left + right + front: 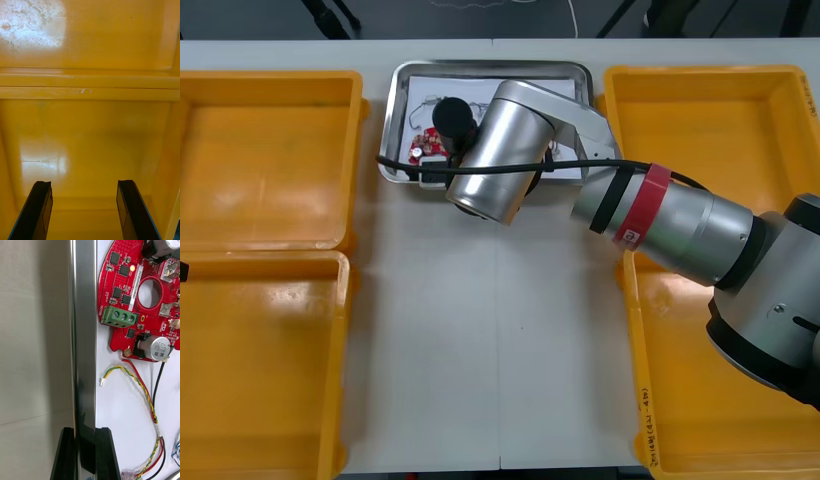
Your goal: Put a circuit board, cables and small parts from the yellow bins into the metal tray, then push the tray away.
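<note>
The metal tray [490,67] lies at the far middle of the table, white inside. In it are a round red circuit board [120,277], a red and yellow cable [144,390], a black cable [159,378] and a bit of blue and white cable [176,452]. My right gripper [85,450] is shut on the tray's near rim [84,333], one finger outside and one inside. In the front view the right wrist [500,150] covers that rim and part of the board [420,150]. My left gripper [84,210] hangs open over a bare yellow bin floor [90,142].
Two yellow bins stand on the left [265,160] [260,370] and two on the right [710,130] [680,400]. Bare table [490,340] stretches between them, in front of the tray. The table's far edge runs just behind the tray.
</note>
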